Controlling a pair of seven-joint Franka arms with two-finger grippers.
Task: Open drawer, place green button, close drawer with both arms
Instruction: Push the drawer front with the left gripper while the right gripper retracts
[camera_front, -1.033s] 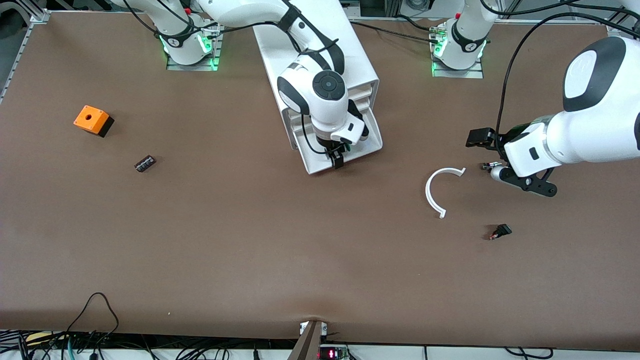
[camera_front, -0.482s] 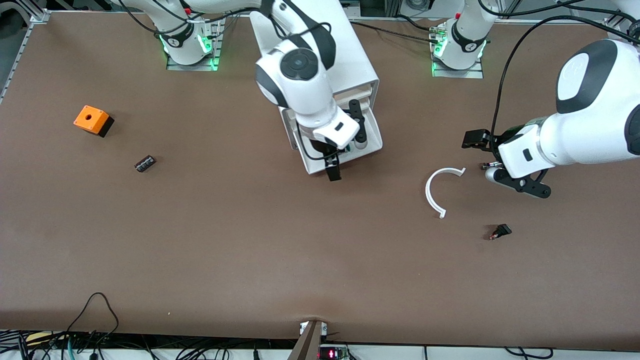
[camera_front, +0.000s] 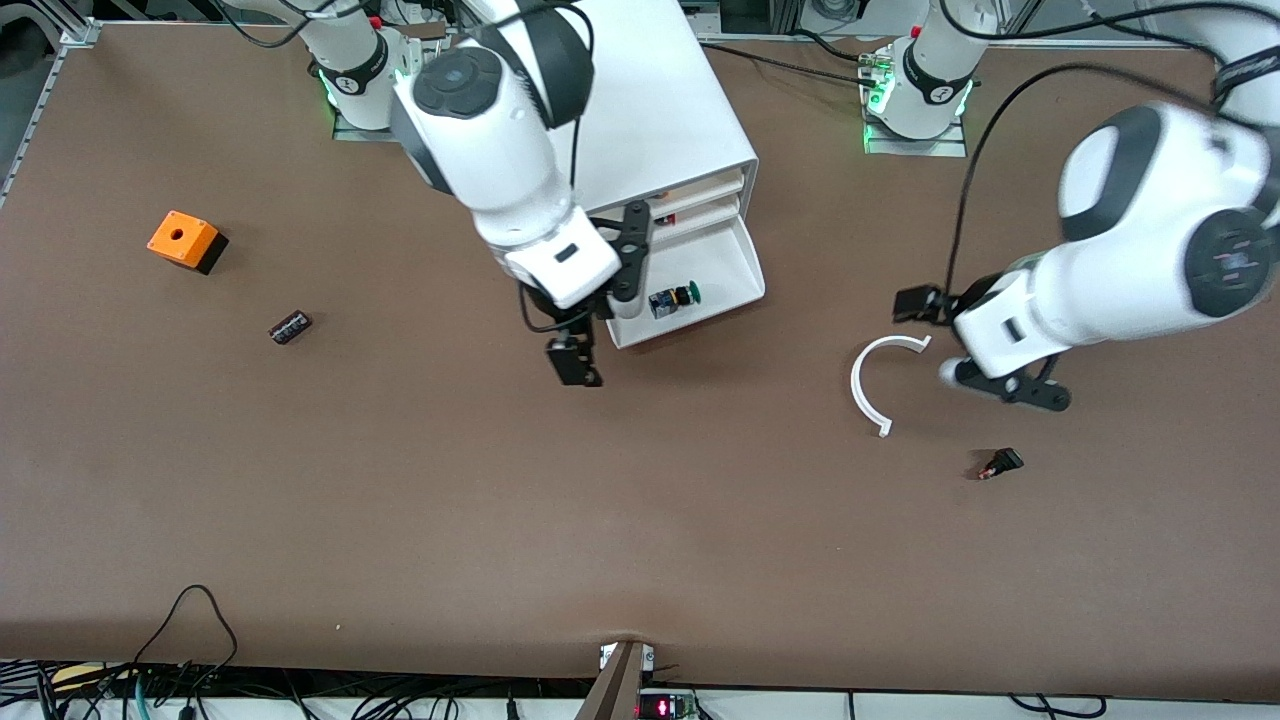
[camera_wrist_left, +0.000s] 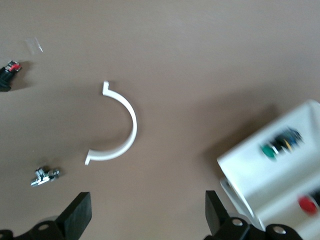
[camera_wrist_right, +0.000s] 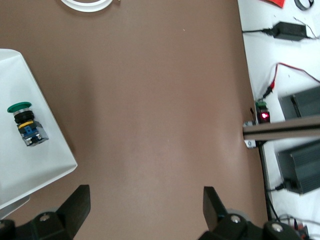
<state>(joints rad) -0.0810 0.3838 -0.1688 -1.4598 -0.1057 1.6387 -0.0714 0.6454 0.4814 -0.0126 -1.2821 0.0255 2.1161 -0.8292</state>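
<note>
The white cabinet (camera_front: 650, 100) stands between the arm bases with its lowest drawer (camera_front: 735, 265) pulled open. The button (camera_front: 672, 299), green cap and black-and-blue body, lies on its side in the drawer, near its front rim. It also shows in the right wrist view (camera_wrist_right: 26, 125) and in the left wrist view (camera_wrist_left: 280, 142). My right gripper (camera_front: 628, 262) is open and empty, raised over the drawer's corner toward the right arm's end; below it is bare table (camera_wrist_right: 145, 210). My left gripper (camera_front: 1008, 388) is open and empty over the table (camera_wrist_left: 145, 220) beside a white arc.
A white arc-shaped piece (camera_front: 870, 385) lies toward the left arm's end. A small black switch with red tip (camera_front: 1000, 463) lies nearer the camera. A small metal part (camera_wrist_left: 44, 175) lies by the arc. An orange box (camera_front: 185, 240) and a small black part (camera_front: 290, 327) lie toward the right arm's end.
My right gripper has risen from the drawer and swung toward the right arm's end, leaving the button in the drawer. My left gripper has drifted toward the white arc.
</note>
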